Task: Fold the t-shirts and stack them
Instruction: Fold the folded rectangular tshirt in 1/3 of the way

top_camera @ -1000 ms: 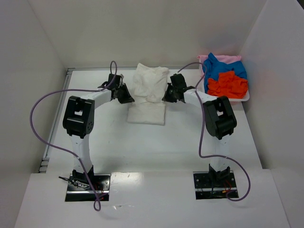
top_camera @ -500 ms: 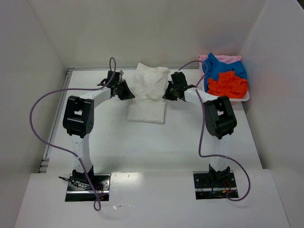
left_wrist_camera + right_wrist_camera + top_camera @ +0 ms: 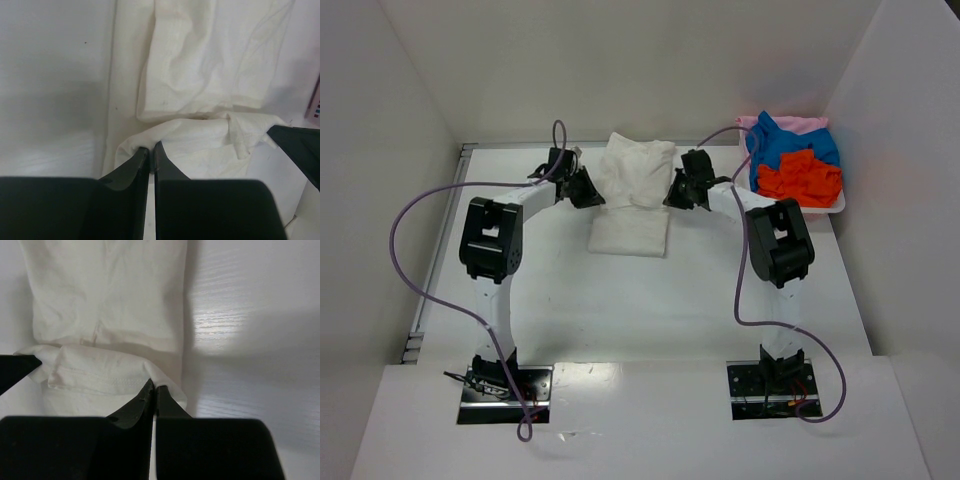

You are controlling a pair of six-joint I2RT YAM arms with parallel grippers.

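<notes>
Though creased, off-white t-shirt (image 3: pixel 635 195) lengthwise front-to-back.

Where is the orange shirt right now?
From above, the orange-red shirt lies in the white tray at the far right, nearer than the blue shirt.

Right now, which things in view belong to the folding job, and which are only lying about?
Job: off-white t-shirt, pinched by left gripper and right gripper; blue t-shirt; orange-red t-shirt; pink t-shirt.
Lying about: white tray under the coloured shirts.

Near tabletop (image 3: pixel 650 300) open, off-white t-shirt (image 3: pixel 635 185) heaped far centre, tray (image 3: pixel 830 209) far right, walls (image 3: pixel 390 150) flanking.
</notes>
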